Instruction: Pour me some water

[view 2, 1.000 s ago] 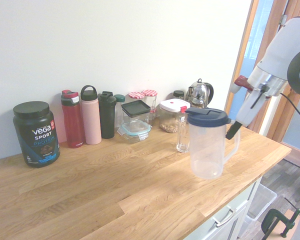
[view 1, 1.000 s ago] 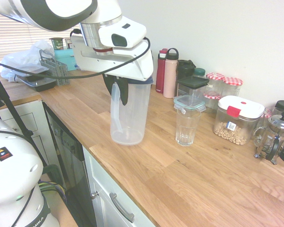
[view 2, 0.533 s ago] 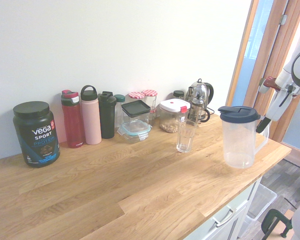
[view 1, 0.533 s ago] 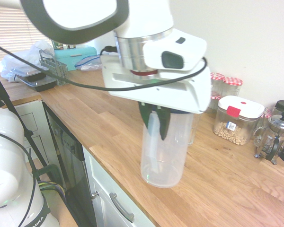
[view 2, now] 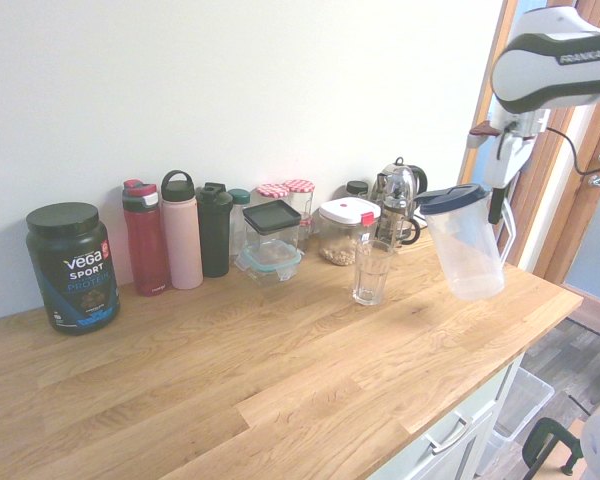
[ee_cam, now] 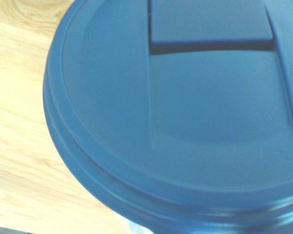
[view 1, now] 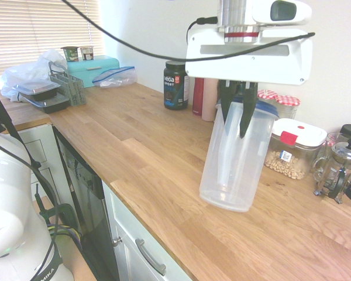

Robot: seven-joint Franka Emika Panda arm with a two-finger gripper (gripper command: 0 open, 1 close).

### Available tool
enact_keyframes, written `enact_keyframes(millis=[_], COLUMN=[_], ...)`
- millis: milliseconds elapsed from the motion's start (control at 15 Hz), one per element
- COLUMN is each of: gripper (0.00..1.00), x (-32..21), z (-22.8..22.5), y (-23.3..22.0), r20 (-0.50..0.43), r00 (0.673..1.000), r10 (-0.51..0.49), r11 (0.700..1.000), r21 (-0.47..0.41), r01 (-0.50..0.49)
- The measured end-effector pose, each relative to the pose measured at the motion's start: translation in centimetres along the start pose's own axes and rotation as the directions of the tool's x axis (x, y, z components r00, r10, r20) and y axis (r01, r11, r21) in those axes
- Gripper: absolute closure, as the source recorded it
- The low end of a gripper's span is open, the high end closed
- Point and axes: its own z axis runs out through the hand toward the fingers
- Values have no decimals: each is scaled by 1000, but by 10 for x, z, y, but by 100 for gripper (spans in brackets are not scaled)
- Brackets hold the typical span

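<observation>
1. The jug (view 1: pixel 231 158) is frosted clear plastic with a dark blue lid (ee_cam: pixel 176 112). It hangs tilted above the wooden counter (view 2: pixel 230 370), its base clear of the wood.
2. The gripper (view 1: pixel 240 114) points down at the handle side of the jug, fingers pressed together on the handle, which itself is hard to see behind the dark fingers.
3. The water is hardly visible: through the frosted wall no level can be made out in either outside view, so how much the jug holds cannot be told.
4. In the second outside view the jug (view 2: pixel 465 245) is near the glass (view 2: pixel 372 271), on the side toward the doorway, and higher than it, lid end leaning toward the glass. The two are apart.
5. The glass stands upright on the counter and looks clear; whether anything is in it cannot be told.
6. In the first outside view the glass is hidden behind the jug.
7. The wrist view is filled by the blurred blue lid, with a raised flap (ee_cam: pixel 210 22) cut off at the picture's edge and a strip of counter beside it.
8. Behind the glass, along the wall, stands a row of bottles (view 2: pixel 180 240) and jars (view 2: pixel 345 230).
</observation>
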Motion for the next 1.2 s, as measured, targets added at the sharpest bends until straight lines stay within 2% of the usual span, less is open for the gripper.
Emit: enact_keyframes(millis=[267,533,800,1200], gripper=[100,100,100,100], x=[24,33,39,67], z=[-18,-8,-3,26], y=[-53,-100,-139,-156], r20=[108,140,147,201], r00=[994,989,987,974], r10=[25,41,57,103], r11=[988,951,933,913], r21=[-154,-310,-361,-407], r01=[-8,4,0,-13])
